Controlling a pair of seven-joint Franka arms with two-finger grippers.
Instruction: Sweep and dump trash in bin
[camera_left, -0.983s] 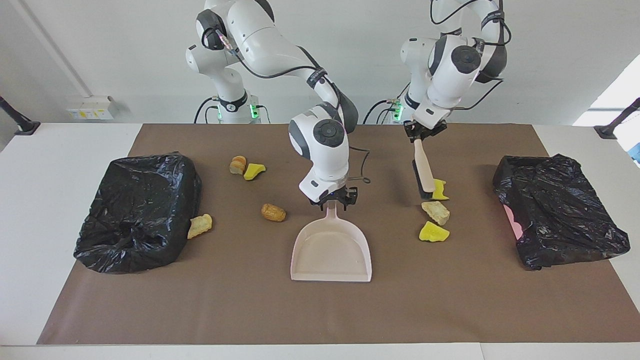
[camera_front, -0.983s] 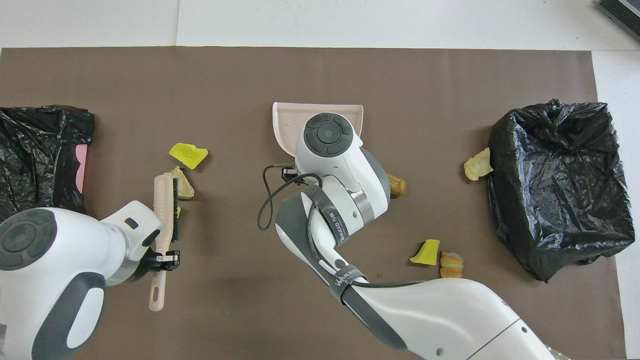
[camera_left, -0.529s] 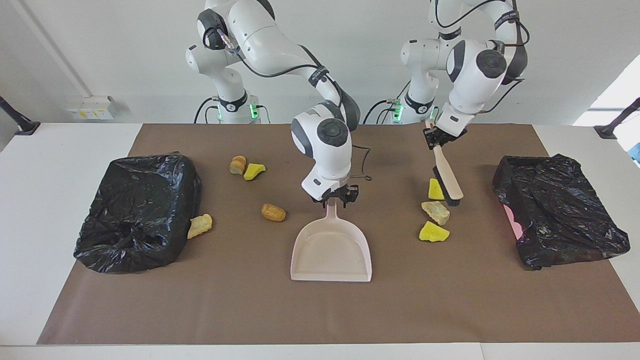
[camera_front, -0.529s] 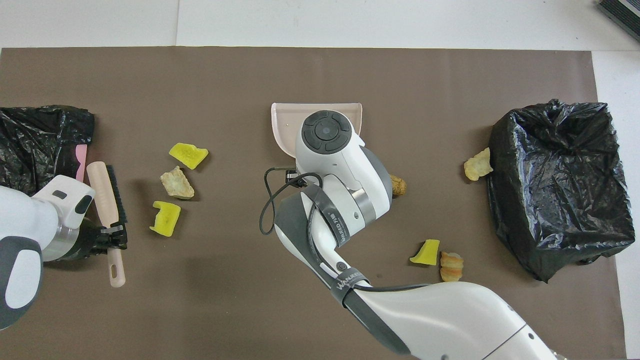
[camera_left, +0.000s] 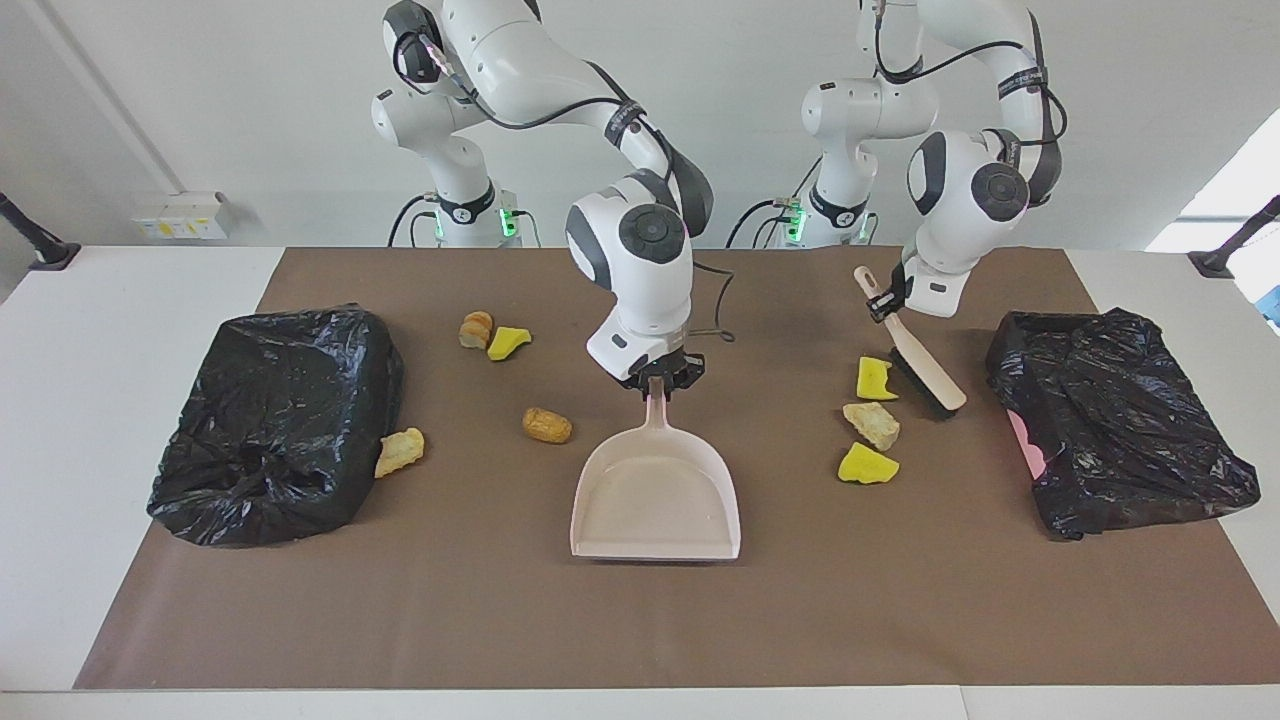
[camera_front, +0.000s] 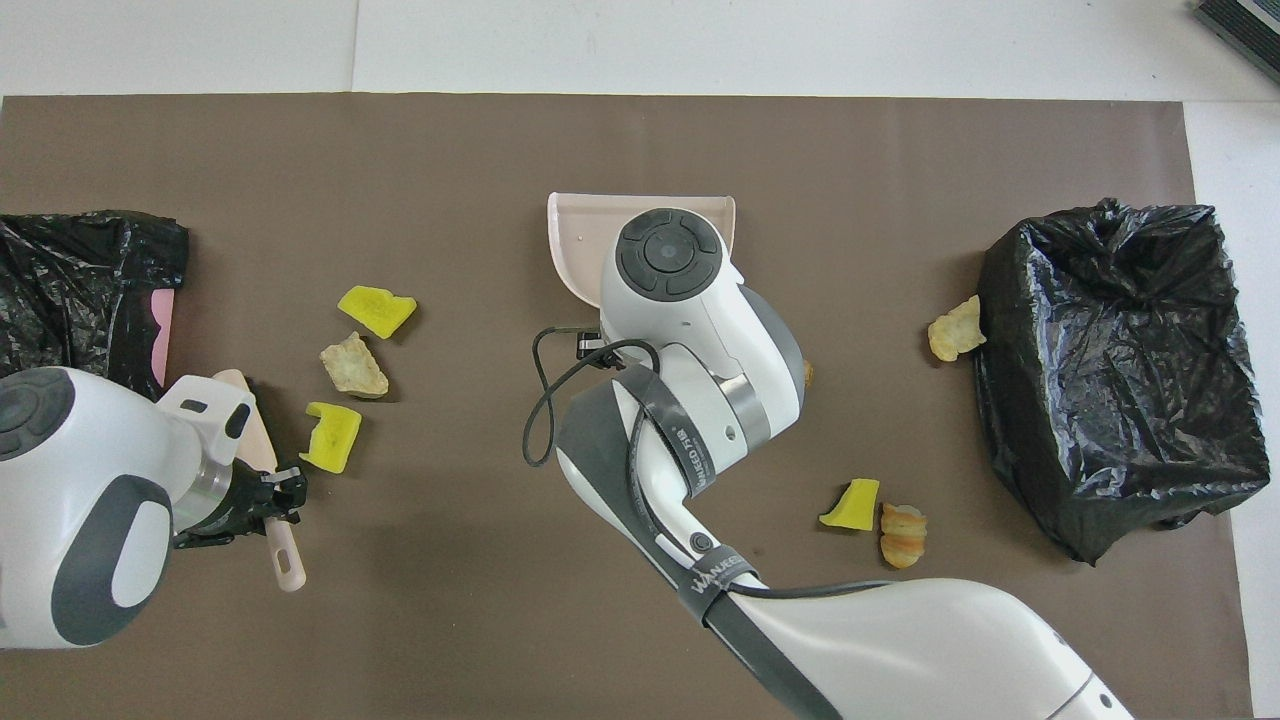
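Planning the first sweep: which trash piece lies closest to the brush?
The yellow chunk beside the brush bristles, nearest the robots of the three there; the tan piece and second yellow one lie farther out.

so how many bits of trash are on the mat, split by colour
yellow pieces: 3
tan to orange-brown pieces: 4
total: 7
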